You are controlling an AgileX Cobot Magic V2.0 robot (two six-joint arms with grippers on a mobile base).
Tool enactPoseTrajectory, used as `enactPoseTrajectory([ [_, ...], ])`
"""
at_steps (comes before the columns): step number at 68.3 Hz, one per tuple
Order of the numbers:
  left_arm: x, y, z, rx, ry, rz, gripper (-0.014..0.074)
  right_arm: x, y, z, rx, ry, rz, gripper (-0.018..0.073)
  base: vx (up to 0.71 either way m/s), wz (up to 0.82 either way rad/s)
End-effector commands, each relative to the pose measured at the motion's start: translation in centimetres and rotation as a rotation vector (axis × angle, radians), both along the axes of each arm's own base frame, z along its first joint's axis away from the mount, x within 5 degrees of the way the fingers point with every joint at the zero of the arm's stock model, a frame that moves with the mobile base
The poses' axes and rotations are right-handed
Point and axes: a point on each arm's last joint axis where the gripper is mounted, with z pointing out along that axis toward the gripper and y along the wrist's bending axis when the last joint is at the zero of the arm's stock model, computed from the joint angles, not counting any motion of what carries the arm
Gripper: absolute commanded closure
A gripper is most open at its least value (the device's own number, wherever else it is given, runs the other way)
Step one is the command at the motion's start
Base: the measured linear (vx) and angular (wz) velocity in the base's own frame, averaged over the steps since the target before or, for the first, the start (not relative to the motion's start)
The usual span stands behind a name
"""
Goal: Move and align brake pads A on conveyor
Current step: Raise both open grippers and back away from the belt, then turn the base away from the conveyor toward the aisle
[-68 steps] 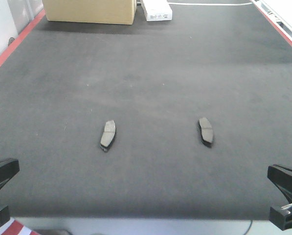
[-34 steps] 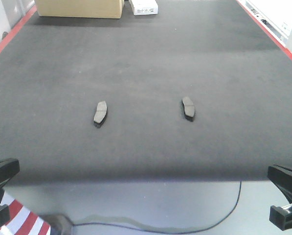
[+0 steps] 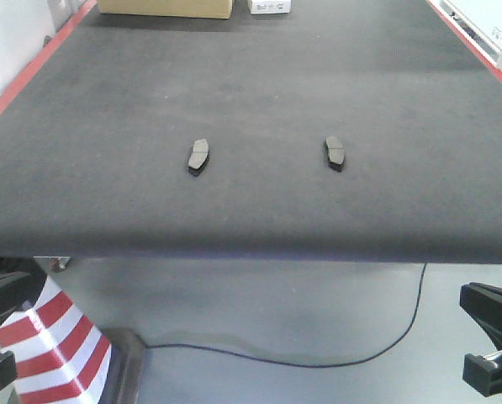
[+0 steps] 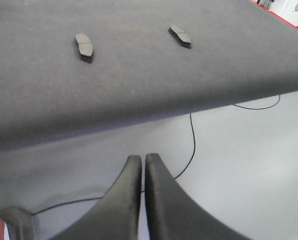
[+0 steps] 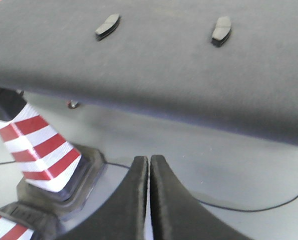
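Two dark grey brake pads lie apart on the charcoal conveyor: one on the left and one on the right, both roughly lengthwise. The same pads appear in the left wrist view and in the right wrist view. My left gripper is shut with nothing in it, hanging over the grey floor short of the belt's near edge. My right gripper is likewise shut and empty over the floor. Both are well back from the pads.
A red-and-white striped post on a dark base stands at the lower left below the belt. A black cable runs across the floor. A cardboard box and a white box sit at the belt's far end. Red strips edge the belt.
The view has pulled back from the conveyor: the pads now appear smaller and farther away, and the belt's near edge, the floor, cable and striped post have come into view. Both grippers stay shut.
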Motion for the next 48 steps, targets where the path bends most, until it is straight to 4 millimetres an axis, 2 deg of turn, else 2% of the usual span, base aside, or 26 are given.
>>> enactPoseTrajectory([
  [1,0.26,-0.12,1.41,-0.04,-0.084,0.003,0.0603,0.32,-0.04,1.35,0.014,-0.083,-0.011,0.0568,-0.22,0.07],
  [24,0.26,-0.12,1.41,-0.04,-0.084,0.003,0.0603,0.32,-0.04,1.35,0.013,-0.083,-0.011,0.0568,-0.21,-0.09],
  [48,0.26,-0.12,1.41,-0.04,-0.084,0.003,0.0603,0.32,-0.04,1.35,0.013,-0.083,-0.011,0.0568,-0.15,-0.52],
])
